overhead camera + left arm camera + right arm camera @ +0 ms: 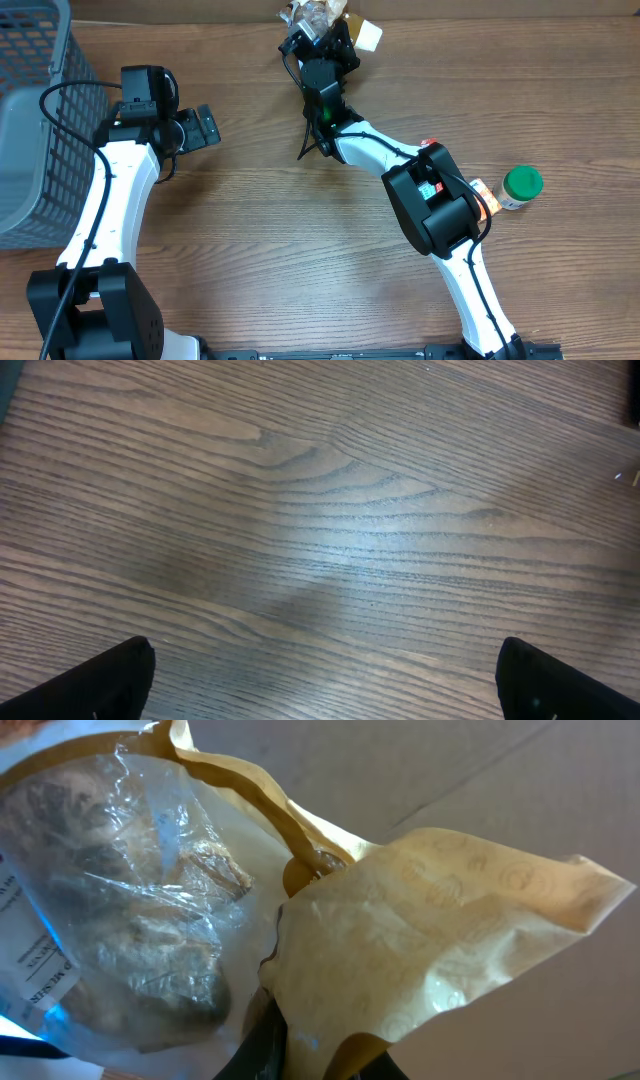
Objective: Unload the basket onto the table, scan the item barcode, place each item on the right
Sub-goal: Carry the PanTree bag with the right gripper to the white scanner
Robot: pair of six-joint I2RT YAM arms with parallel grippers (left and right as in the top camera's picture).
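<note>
The right end effector (318, 38) is clamped on the crinkly bag (140, 900); the left end effector (320, 685) gapes empty. Pickup looks done, scanning remains.

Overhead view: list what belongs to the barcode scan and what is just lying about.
Belongs to the job:
- bag, gripped by the right claw

Just lying about:
- mesh basket
- green-lidded jar
- left claw, open and holding nothing
</note>
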